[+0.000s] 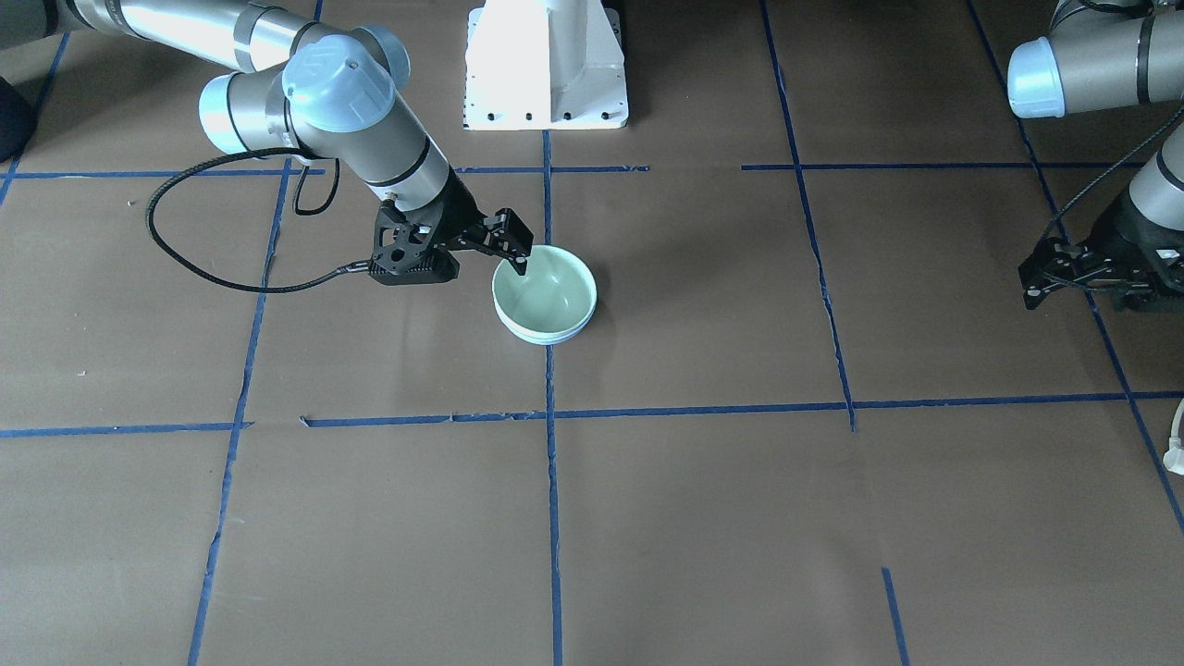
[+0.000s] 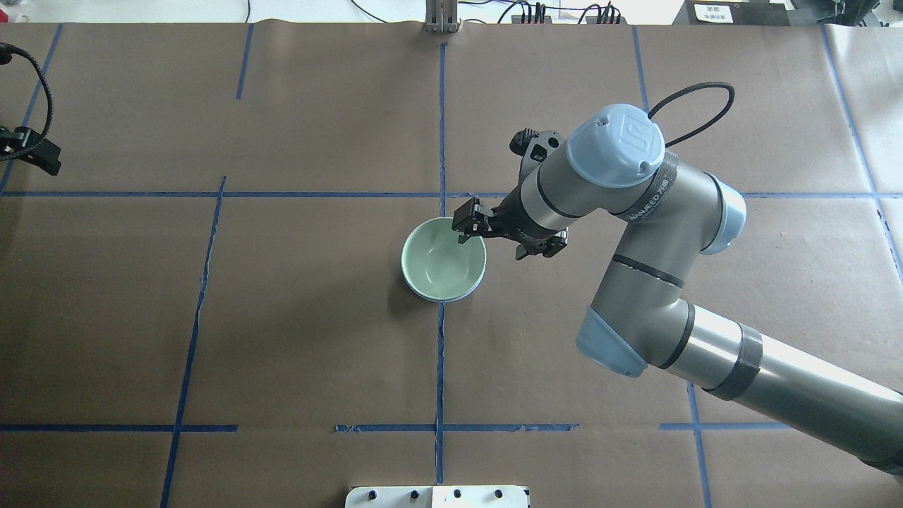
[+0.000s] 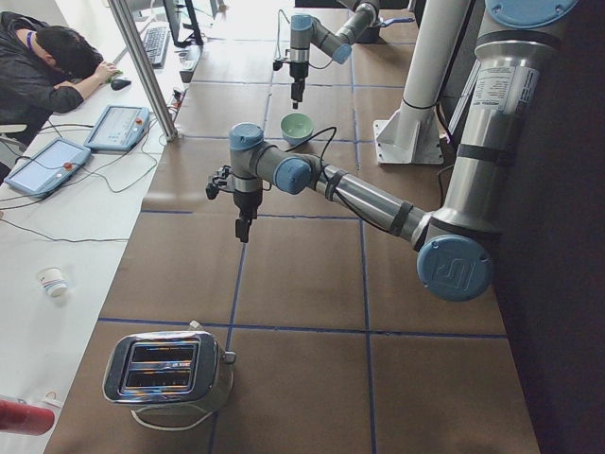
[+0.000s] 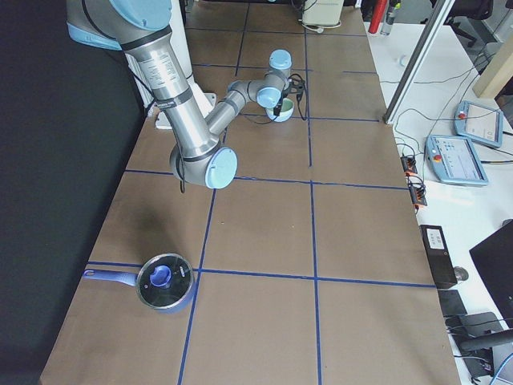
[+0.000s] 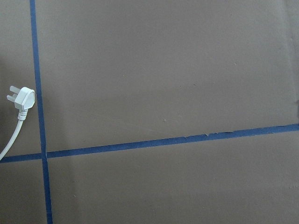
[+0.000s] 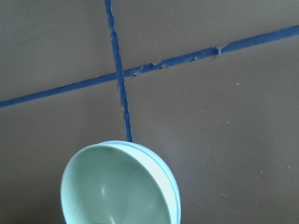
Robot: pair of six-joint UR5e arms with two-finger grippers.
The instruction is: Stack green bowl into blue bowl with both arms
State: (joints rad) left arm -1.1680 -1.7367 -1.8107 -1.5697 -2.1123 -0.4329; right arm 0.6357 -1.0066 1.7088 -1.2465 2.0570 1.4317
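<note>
The green bowl (image 1: 546, 296) sits nested inside the blue bowl (image 1: 555, 339), of which only a thin rim shows beneath it. The pair stands near the table's middle on a blue tape line (image 2: 441, 264). My right gripper (image 1: 518, 259) is at the green bowl's rim on the robot's side, and the fingertips are above the bowl (image 2: 462, 240). The jaws look open. The right wrist view shows both bowls (image 6: 112, 186) from above, with no fingers. My left gripper (image 1: 1029, 287) hangs far off over the left part of the table, open and empty.
The white pedestal base (image 1: 546, 65) stands behind the bowls. A toaster (image 3: 170, 374) sits at the left end and a lidded blue pan (image 4: 164, 281) at the right end. A white plug (image 5: 23, 98) lies below the left gripper. An operator (image 3: 47, 57) sits at a side desk.
</note>
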